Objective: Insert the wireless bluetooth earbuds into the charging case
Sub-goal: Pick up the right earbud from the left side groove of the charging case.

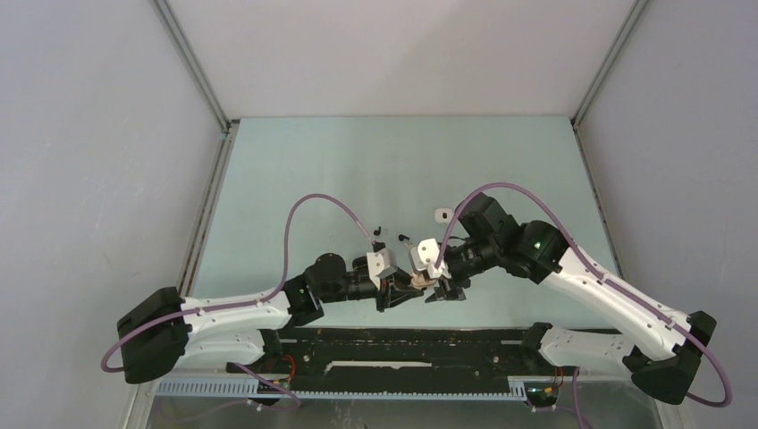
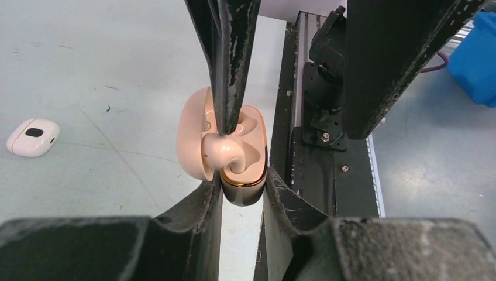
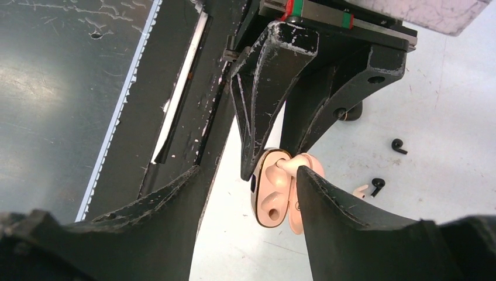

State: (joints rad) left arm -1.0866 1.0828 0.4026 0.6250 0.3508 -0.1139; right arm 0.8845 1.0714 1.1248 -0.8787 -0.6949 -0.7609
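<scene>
Two left fingers (image 2: 196,213) clamp the beige case (image 2: 251,167); earbud (image 2: 221,151) seemingly half-seated.

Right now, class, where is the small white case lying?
In the top view the white case lies on the table, just beyond the right arm's wrist and right of the loose black earbuds.

Top view: high over the near edge of the table (image 1: 375,161), looking down on all of it. Wrist views: close, facing each other, sharing the case (image 2: 244,190) (image 3: 269,196).
</scene>
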